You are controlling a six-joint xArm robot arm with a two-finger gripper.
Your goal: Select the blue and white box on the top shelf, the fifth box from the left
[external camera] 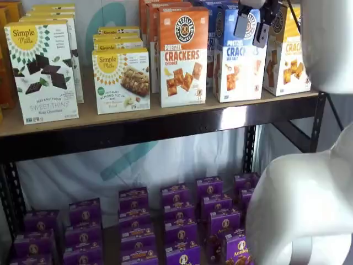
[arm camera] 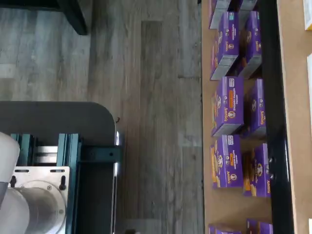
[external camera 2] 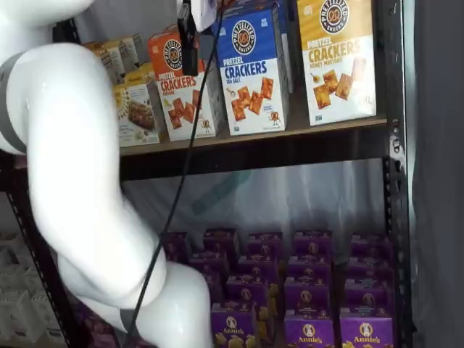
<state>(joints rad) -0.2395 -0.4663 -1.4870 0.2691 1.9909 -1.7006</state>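
Note:
The blue and white box (external camera: 238, 72) (external camera 2: 254, 80) stands upright on the top shelf (external camera: 165, 130) (external camera 2: 254, 148), between an orange cheddar cracker box (external camera: 182, 55) and a yellow-topped cracker box (external camera: 287, 55). My gripper (external camera: 252, 28) hangs in front of the blue box's upper part in a shelf view, with a plain gap between its two black fingers and nothing held. In a shelf view only one dark finger (external camera 2: 188, 36) shows, left of the box, with a cable beside it. The wrist view shows neither the box nor the fingers.
Simple Mills boxes (external camera: 47, 72) fill the left of the top shelf. Purple Annie's boxes (external camera: 176, 221) (external camera 2: 312, 290) (arm camera: 229, 105) crowd the lower shelf. My white arm (external camera 2: 80, 181) (external camera: 309, 204) bulks large in front of the shelves. The wrist view also shows grey wood floor (arm camera: 146, 97) and the teal-bracketed mount (arm camera: 48, 165).

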